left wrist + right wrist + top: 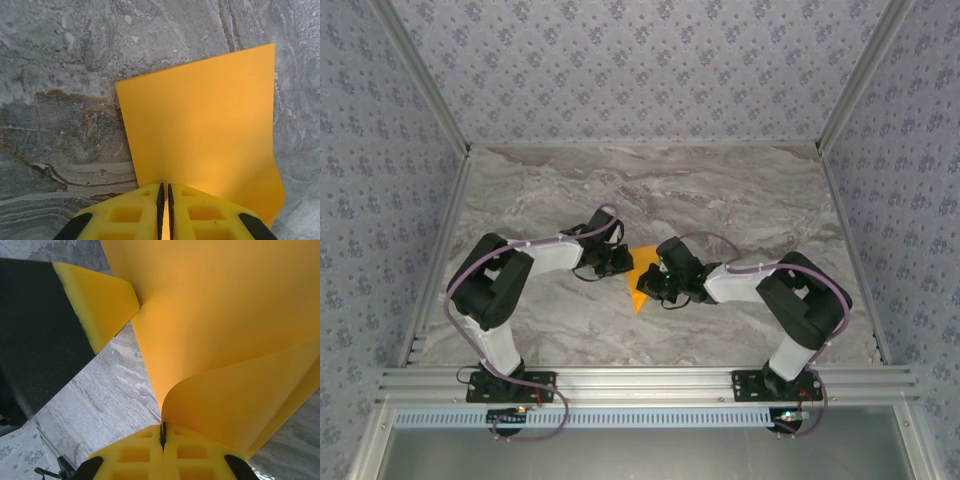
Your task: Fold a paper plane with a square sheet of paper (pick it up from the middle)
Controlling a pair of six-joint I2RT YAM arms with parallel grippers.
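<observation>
A: Whereabouts of the square sheet of paper?

B: Mid-tabletop, strung between the two arms. Held down near one edge by the left claw, jaws all but together on the orange. Pinched on the opposite side by the right claw, jaws tight on it, with a soft loop curling up out of them (no crease pressed there yet, by the look of it).

A: Handling?

B: Probably featherweight, limp and smooth. Bends under almost nothing and keeps no shape until creased. Likely to slide out of smooth pads if tugged sideways, and to tear or crumple if pulled from both ends at once.

A: Best place to take hold?

B: Near an edge or corner, with a shallow bite flat to the sheet. Not too deep (risk of covering the fold line). For a fresh pick, the middle, as asked, by pinching up a small ridge.

A: Flat or lifted?

B: Lifted on the right claw's side, clearly. Far corner touching the stone or not: cannot tell.
</observation>
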